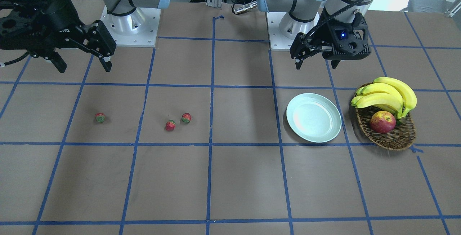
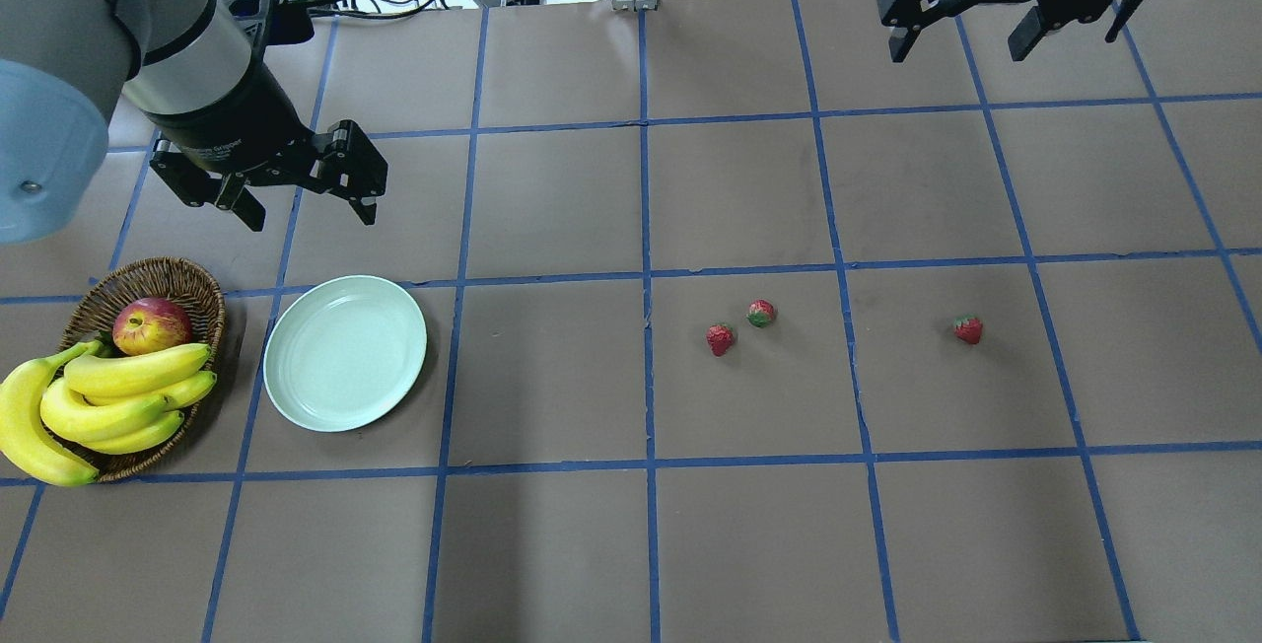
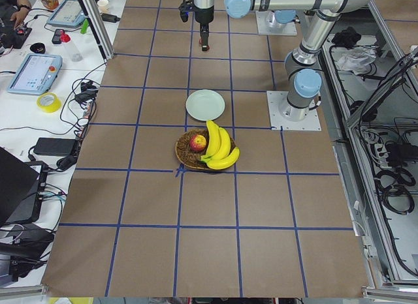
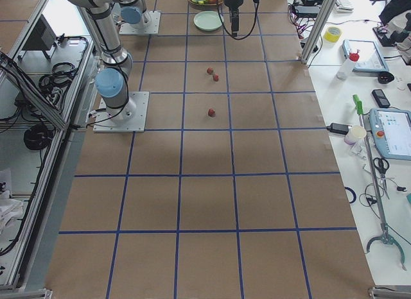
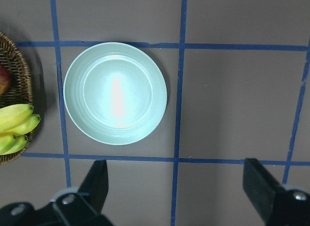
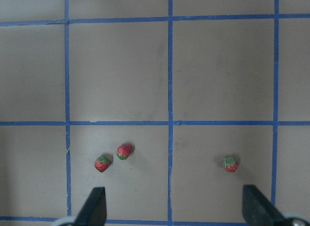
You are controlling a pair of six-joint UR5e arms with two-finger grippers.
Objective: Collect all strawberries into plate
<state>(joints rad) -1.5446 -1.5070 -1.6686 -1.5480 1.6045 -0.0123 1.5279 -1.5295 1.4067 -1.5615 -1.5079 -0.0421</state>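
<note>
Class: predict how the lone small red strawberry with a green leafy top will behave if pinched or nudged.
The lone small red strawberry looks rounded and lies on the flat brown table, so a nudge would probably roll it. Being tiny, it is likely light and could slip from a pinch.

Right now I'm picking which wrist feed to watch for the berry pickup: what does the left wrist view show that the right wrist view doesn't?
Left wrist only: the empty plate, plus the basket edge with bananas. Right wrist only: three strawberries. Both: the brown table, blue tape lines, and each arm's own open pincer at the bottom: left pincer, right pincer.
</note>
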